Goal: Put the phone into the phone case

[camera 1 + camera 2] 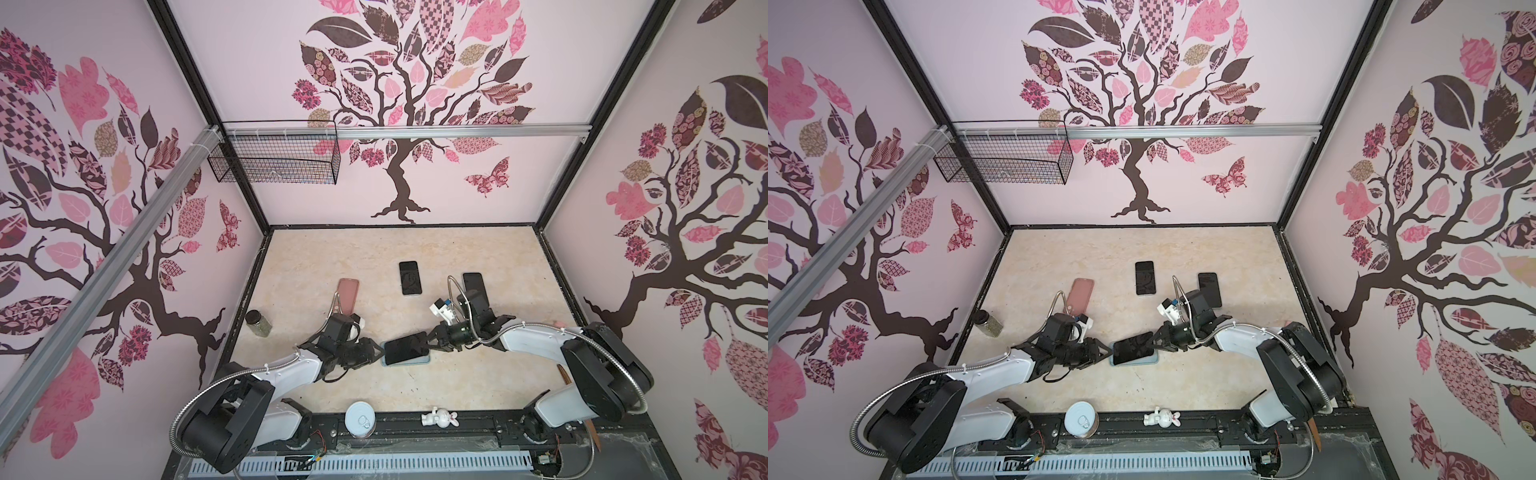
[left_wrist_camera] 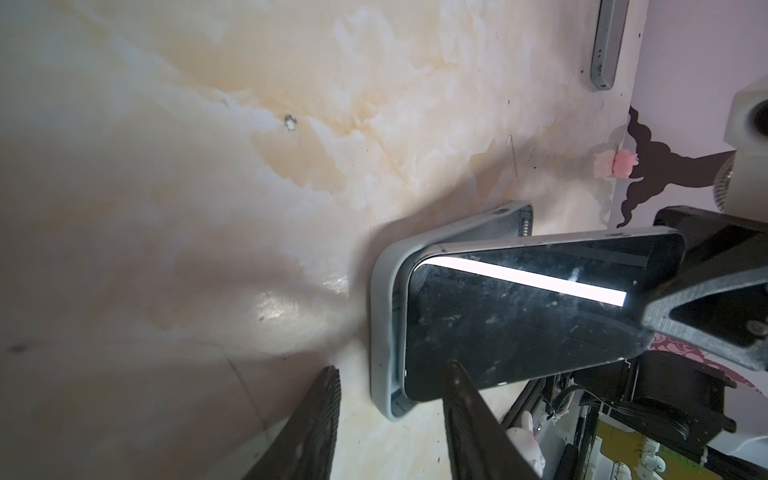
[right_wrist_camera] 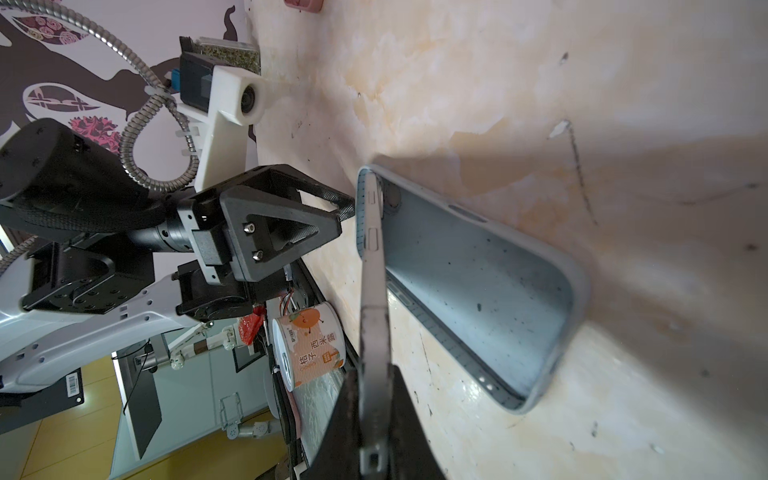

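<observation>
Front-centre of the table (image 1: 490,386) now. The phone (image 1: 405,348) lies screen-up at a slant over the light-blue phone case (image 1: 409,363), which is flat on the tabletop, open side up. Right gripper (image 1: 423,340) comes in from 3 o'clock, its fingers clamped on the phone's 3 o'clock end and holding that end lifted off the case. The 9 o'clock end is down inside the case's rim. The left wrist cam shows the phone (image 2: 519,320) tucked into the near end of the phone case (image 2: 384,328), w/ a wedge of gap widening toward the far end. From the right wrist cam the phone (image 3: 372,266) is edge-on and the phone case (image 3: 478,286) interior lies bare beneath it. So one short end is in, the other out. Left gripper (image 1: 380,353) sits at 9 o'clock, just beside the case's short end, fingers (image 2: 324,415) parted to a middling gap and not closed on anything. One tip is right at the rim, but contact vs. a hair apart I can't call from these angles. Around the action, approx. from the phone: pink case (image 1: 347,297) at 10–11 o'clock, a black phone (image 1: 410,277) at 12, and a second black phone (image 1: 473,284) at 1–2, partly under the right arm. There's a jar (image 1: 258,322) at 9, a can (image 1: 360,419) at 7 and a rabbit figurine (image 1: 440,417) at 5, the last two at the front edge.
</observation>
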You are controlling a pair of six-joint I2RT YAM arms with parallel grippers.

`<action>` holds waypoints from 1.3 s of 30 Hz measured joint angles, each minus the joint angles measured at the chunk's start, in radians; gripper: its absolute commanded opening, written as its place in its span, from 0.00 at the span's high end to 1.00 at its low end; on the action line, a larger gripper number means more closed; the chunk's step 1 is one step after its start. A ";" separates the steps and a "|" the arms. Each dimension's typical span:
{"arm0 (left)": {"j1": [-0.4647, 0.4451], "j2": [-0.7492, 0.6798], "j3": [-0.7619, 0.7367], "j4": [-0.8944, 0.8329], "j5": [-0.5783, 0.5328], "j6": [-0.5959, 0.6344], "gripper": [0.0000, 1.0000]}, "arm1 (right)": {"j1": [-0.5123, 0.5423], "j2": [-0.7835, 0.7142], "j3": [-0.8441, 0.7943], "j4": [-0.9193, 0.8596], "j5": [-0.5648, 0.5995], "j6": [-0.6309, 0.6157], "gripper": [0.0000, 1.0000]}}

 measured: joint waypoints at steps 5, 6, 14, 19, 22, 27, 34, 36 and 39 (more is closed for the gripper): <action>-0.004 0.011 0.000 0.011 0.006 -0.003 0.63 | 0.004 0.021 -0.002 0.040 -0.009 0.023 0.93; -0.005 0.012 0.000 0.012 0.006 -0.003 0.64 | 0.005 0.024 -0.002 0.045 -0.010 0.024 0.92; -0.008 0.033 0.000 0.040 0.014 -0.022 0.72 | 0.016 0.066 -0.002 0.054 -0.002 0.021 0.81; -0.008 0.043 -0.001 0.051 0.015 -0.028 0.74 | 0.028 0.093 -0.002 -0.001 0.041 -0.005 0.77; -0.008 0.043 -0.002 0.052 0.015 -0.029 0.75 | 0.034 0.093 0.008 -0.037 0.064 -0.020 0.76; -0.008 0.043 -0.002 0.053 0.020 -0.029 0.76 | 0.039 0.103 0.057 -0.097 0.110 -0.053 0.70; -0.012 0.043 -0.002 0.056 0.034 -0.029 0.76 | 0.055 0.106 0.114 -0.172 0.174 -0.089 0.59; -0.014 0.043 -0.002 0.056 0.036 -0.029 0.76 | 0.056 0.106 0.125 -0.191 0.189 -0.101 0.56; -0.015 0.043 -0.002 0.056 0.040 -0.029 0.76 | 0.056 0.105 0.136 -0.226 0.214 -0.120 0.52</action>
